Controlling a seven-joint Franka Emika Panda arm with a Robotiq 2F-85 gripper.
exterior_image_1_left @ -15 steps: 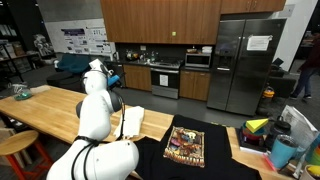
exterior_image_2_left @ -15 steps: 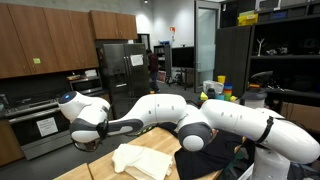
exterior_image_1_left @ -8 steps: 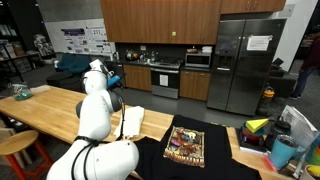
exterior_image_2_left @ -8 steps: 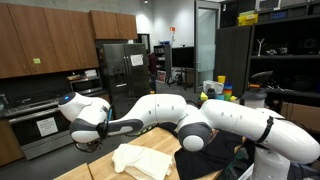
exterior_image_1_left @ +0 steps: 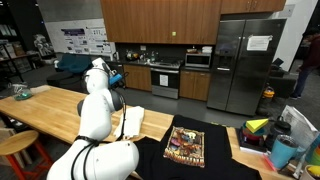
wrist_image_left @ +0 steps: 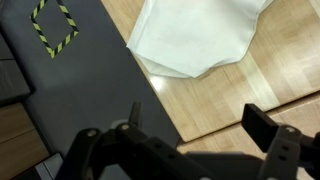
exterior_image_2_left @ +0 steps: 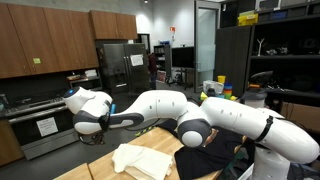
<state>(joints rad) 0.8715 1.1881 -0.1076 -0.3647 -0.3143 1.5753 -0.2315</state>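
In the wrist view my gripper [wrist_image_left: 198, 118] hangs open and empty above a wooden table [wrist_image_left: 275, 70]. A folded white cloth [wrist_image_left: 200, 35] lies just beyond the fingertips. The dark floor [wrist_image_left: 70, 85] with a yellow-green diamond mark spreads to the left under one finger. In both exterior views the white cloth [exterior_image_1_left: 131, 122] [exterior_image_2_left: 140, 160] lies on the table beside a black shirt [exterior_image_1_left: 160, 150] [exterior_image_2_left: 212, 160], which carries a colourful print. The white arm [exterior_image_1_left: 97, 105] hides the gripper in one exterior view. In the exterior view from the other side the wrist [exterior_image_2_left: 92, 108] hovers above the table end.
A blue cup [exterior_image_1_left: 283, 151], a yellow item [exterior_image_1_left: 257, 126] and other clutter stand at the table's right end. A small green object [exterior_image_1_left: 20, 93] lies at its far left, with a round stool [exterior_image_1_left: 15, 143] beside it. Kitchen cabinets and a steel fridge [exterior_image_1_left: 243, 65] stand behind.
The wrist has shifted slightly sideways above the table. The cloth and the shirt have not moved.
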